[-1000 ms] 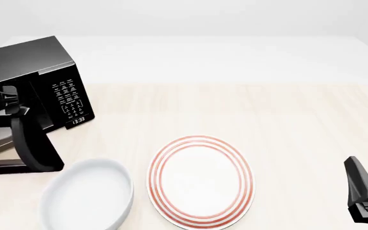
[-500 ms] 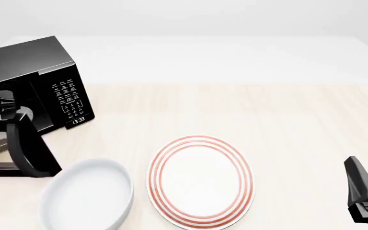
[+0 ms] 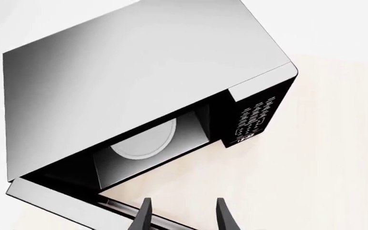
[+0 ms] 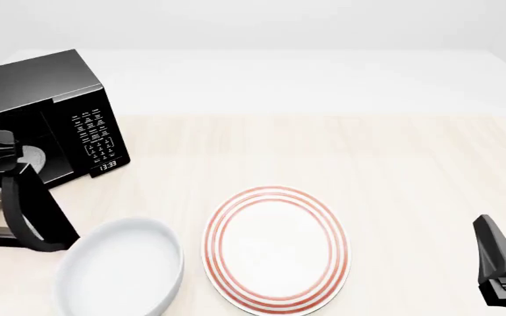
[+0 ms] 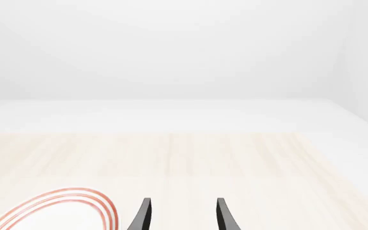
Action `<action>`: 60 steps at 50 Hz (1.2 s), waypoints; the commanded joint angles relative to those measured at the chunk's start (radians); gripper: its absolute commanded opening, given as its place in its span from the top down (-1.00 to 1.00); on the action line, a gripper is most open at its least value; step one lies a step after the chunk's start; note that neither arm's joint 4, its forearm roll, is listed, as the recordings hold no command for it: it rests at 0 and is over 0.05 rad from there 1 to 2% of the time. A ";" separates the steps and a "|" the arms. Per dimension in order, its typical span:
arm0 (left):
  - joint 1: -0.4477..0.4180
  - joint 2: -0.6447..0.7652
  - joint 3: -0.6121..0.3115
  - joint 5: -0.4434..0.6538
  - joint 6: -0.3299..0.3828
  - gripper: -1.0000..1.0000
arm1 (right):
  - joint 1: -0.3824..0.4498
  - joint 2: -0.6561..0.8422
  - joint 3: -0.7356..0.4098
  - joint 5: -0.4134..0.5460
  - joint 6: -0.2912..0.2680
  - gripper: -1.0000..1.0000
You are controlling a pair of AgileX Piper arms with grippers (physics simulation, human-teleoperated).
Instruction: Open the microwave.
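Observation:
The black microwave (image 4: 47,82) stands at the table's far left, with its keypad (image 4: 93,131) and small clock (image 4: 106,166) facing right-front. Its door (image 4: 35,214) is swung wide open toward the front. The white turntable (image 3: 142,141) shows in the open cavity in the left wrist view, where the microwave (image 3: 139,67) fills most of the picture. My left gripper (image 4: 5,153) is at the door's upper edge, by the cavity opening. Its fingers (image 3: 144,216) stand apart, with the door's edge (image 3: 63,201) running behind them. My right gripper (image 4: 502,273) is open and empty at the front right.
A white plate with red rings on its rim (image 4: 275,192) lies at the front middle and shows in the right wrist view (image 5: 75,197). A white bowl (image 4: 161,253) sits front left, just right of the open door's lower corner.
The door has swung further open, its free end moving left and toward the front. My left gripper has moved left and slightly down with it. The right arm has not moved.

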 commanded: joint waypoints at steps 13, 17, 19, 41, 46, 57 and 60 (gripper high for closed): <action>0.042 -0.035 0.108 0.026 -0.011 -1.00 | 0.000 0.000 0.000 0.000 0.000 -1.00; 0.044 -0.038 0.111 0.026 -0.012 -1.00 | 0.000 0.000 0.000 0.000 0.000 -1.00; 0.045 -0.041 0.115 0.025 -0.013 -1.00 | 0.000 0.000 0.000 0.000 0.000 -1.00; 0.068 -0.063 0.136 0.042 -0.007 -1.00 | 0.000 0.000 0.000 0.000 0.000 -1.00; 0.075 -0.073 0.149 0.040 -0.008 -1.00 | 0.000 0.000 0.000 0.000 0.000 -1.00; 0.098 -0.107 0.165 0.063 -0.004 -1.00 | 0.000 0.000 0.000 0.000 0.000 -1.00; 0.103 -0.110 0.167 0.066 -0.002 -1.00 | 0.000 0.000 0.000 0.000 0.000 -1.00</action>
